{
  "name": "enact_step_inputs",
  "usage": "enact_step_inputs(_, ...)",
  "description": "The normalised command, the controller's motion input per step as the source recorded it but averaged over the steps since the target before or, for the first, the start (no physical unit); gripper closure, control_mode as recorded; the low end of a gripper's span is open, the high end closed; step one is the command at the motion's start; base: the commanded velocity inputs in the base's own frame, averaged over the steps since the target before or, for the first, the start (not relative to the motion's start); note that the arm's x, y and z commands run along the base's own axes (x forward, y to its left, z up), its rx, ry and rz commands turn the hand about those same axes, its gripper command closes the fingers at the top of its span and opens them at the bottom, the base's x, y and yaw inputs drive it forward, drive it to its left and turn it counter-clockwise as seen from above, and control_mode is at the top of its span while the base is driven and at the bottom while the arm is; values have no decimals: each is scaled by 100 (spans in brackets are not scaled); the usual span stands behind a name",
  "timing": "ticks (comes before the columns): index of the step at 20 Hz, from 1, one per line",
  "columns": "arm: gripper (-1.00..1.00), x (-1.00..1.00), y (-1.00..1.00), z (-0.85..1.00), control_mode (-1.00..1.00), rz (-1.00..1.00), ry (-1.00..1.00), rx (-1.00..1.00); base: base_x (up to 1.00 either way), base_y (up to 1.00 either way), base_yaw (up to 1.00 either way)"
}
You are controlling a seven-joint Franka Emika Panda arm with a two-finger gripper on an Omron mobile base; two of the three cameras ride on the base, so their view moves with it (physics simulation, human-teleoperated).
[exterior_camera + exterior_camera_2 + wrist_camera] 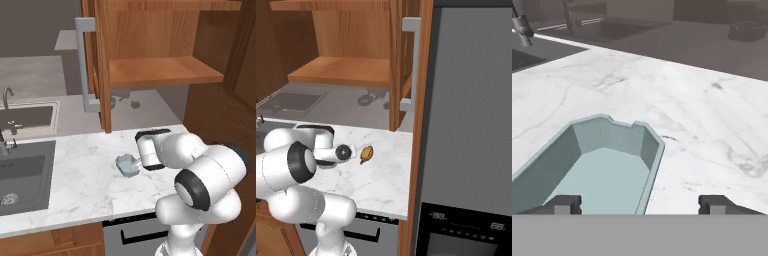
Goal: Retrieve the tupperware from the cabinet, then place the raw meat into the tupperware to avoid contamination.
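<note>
Hand (639, 204): fingers spread wide, nothing pinched between them. In the hand view, the two dark fingertips (562, 204) rise at lower left and lower right of the frame. One tip stands inside the container's outline, the other over bare marble to its right.
Hand, left base view (136, 165): at centre frame, low over the surface, at the end of the white forearm, right at the container.
Tupperware (127, 165): pale blue-grey shallow container with rounded corners, upright on the surface at centre of the left base view, touching or just beside the hand. In the hand view (602, 165) it occupies the lower left, open side up, interior bare.
Raw meat (366, 154): small orange-brown oval lump with a darker end, lying on the surface slightly left of centre in the right base view, just right of the arm's dark round joint. Whether it touches the arm cannot be told.
Surface (85, 175): white marble with grey veining, running across the middle of the left base view.
Cabinet (165, 70): reddish-brown wood, upper half of the left base view, door open, shelf bare.
Cabinet handle (85, 65): long grey vertical bar, upper left of centre.
Sink (22, 175): dark basin at left edge, set into the surface.
Oven (466, 230): dark panel at lower right of the right base view.
</note>
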Motion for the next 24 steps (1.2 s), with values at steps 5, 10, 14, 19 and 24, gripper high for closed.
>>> enact_step_inputs(5, -100, 0, 0, 48, -100, -9, 7, 0, 0, 0, 0)
enact_step_inputs(10, -100, 0, 0, 50, -100, -11, 12, -1, 0, 0, 0)
enact_step_inputs(14, -100, 0, 0, 32, -100, -13, 17, -4, 0, 0, 0)
enact_step_inputs(19, -100, 0, -14, 18, -100, -13, 17, -2, 0, 0, 0)
enact_step_inputs(24, -100, -1, -32, 5, -100, -11, 13, 0, 0, 0, 0)
